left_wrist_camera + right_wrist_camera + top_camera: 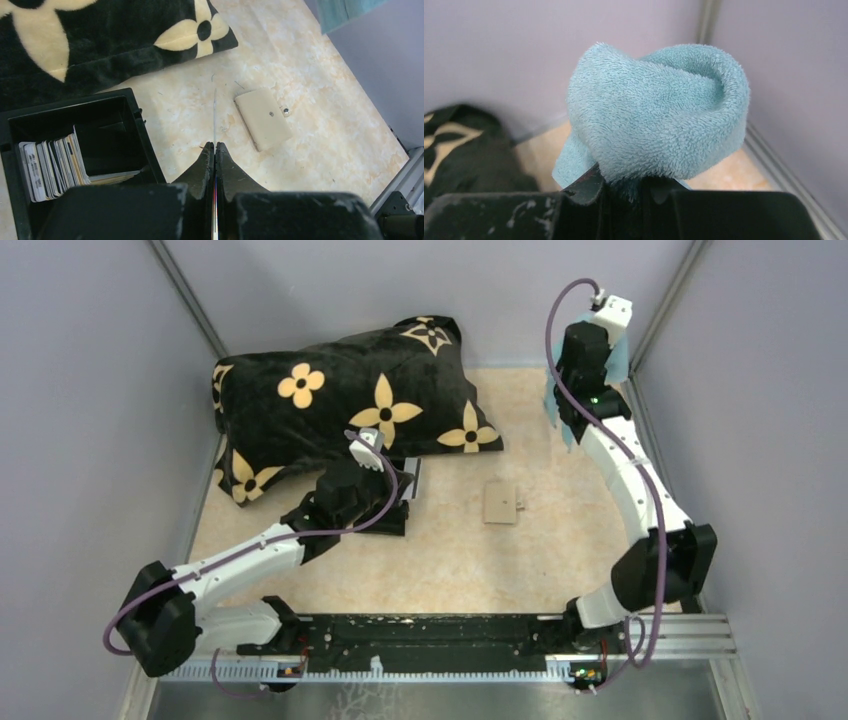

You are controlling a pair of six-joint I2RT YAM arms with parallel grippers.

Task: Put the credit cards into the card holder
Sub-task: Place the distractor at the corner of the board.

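Observation:
My left gripper point(215, 146) is shut on a thin grey credit card point(215, 112), seen edge-on and sticking out past the fingertips above the table. The black open box point(70, 102) sits just to its left, with several cards standing in it. From above, the left gripper point(402, 485) hovers at the box's point(392, 520) right side, and the arm hides most of the box. A pale beige card holder point(262, 119) lies flat on the table point(500, 502) to the right. My right gripper point(634, 182) is raised at the back right corner.
The right gripper is shut on a light blue cloth point(659, 110), which hangs by the back right wall point(556, 412). A big black pillow with yellow flowers point(340, 400) lies at the back left, just behind the black box. Grey walls enclose the table.

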